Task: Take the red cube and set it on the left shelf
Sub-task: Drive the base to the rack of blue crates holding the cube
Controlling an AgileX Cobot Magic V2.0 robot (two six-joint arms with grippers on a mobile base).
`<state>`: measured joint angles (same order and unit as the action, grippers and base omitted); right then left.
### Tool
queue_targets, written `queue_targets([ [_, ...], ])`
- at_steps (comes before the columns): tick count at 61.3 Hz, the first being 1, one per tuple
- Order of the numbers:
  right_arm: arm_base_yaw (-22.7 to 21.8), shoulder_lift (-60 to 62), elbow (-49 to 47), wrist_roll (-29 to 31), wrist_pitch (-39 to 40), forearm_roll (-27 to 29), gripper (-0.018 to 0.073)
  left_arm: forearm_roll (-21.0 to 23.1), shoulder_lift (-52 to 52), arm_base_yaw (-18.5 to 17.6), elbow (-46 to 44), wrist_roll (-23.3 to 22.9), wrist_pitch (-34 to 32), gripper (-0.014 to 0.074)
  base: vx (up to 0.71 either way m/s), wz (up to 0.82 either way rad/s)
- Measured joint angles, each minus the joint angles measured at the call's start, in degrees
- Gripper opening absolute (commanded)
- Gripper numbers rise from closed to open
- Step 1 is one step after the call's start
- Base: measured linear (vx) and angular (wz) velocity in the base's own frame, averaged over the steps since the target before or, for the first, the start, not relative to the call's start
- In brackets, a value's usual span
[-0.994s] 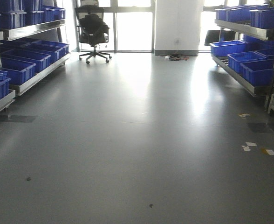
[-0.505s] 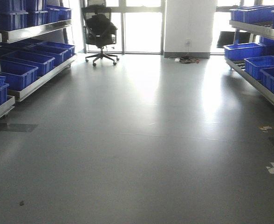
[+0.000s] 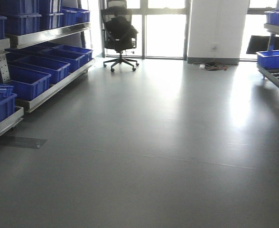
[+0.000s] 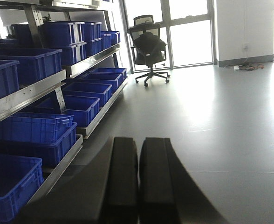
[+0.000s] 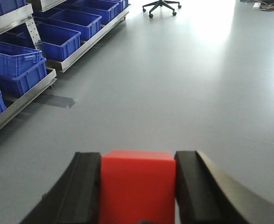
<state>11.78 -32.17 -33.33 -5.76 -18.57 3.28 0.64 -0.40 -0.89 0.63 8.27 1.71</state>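
My right gripper (image 5: 138, 161) is shut on the red cube (image 5: 137, 189), which fills the gap between the two black fingers low in the right wrist view. My left gripper (image 4: 138, 142) is shut and empty, its fingers pressed together above the floor. The left shelf (image 3: 49, 92), a steel rack with dark-blue crates, runs along the left side; it also shows in the left wrist view (image 4: 25, 93) and the right wrist view (image 5: 16, 105). Neither gripper shows in the front view.
A black office chair (image 3: 119, 35) stands by the windows at the back. A second rack with blue crates (image 3: 274, 59) is at the right edge. Cables (image 3: 214, 65) lie by the white pillar. The grey floor (image 3: 168, 142) stretches ahead.
The front view has swung left: the left shelf and chair have shifted right and look nearer, and the right rack has slid mostly out of frame.
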Motion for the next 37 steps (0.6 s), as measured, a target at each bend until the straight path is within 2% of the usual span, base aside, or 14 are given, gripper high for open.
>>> queue_targets([
  [37,0.0,0.0,0.0,0.0,0.0,0.0,0.0067,0.0,0.0,0.0,0.0,0.0,0.0,0.0106,0.55,0.21],
])
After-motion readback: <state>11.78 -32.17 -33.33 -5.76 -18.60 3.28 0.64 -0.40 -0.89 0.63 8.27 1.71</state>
